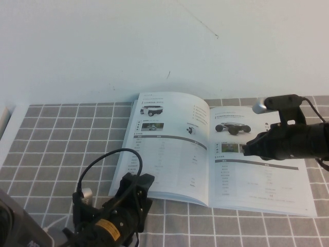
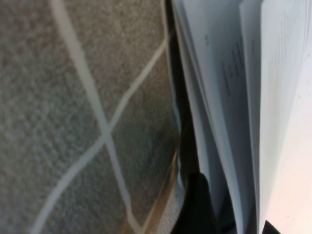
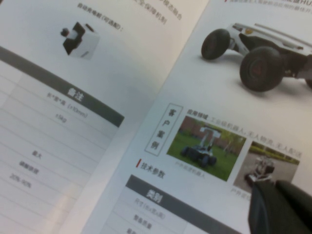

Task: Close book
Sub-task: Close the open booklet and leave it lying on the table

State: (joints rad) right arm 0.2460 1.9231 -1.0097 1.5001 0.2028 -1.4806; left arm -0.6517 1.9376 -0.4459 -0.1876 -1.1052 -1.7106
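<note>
Book (image 1: 175, 149): lying open and flat on a grey checked cloth (image 1: 61, 134) over the worktop, centre to right, with printed pages facing up and the spine running near to far. Left gripper (image 1: 140, 181): low at the book's near-left corner, fingers (image 2: 195, 209) spread with the edges of the left-hand leaves between them. Right gripper (image 1: 248, 149): above the right-hand page just right of the spine, beside the vehicle photographs, fingers (image 3: 280, 207) pressed together; contact with the page cannot be told.
</note>
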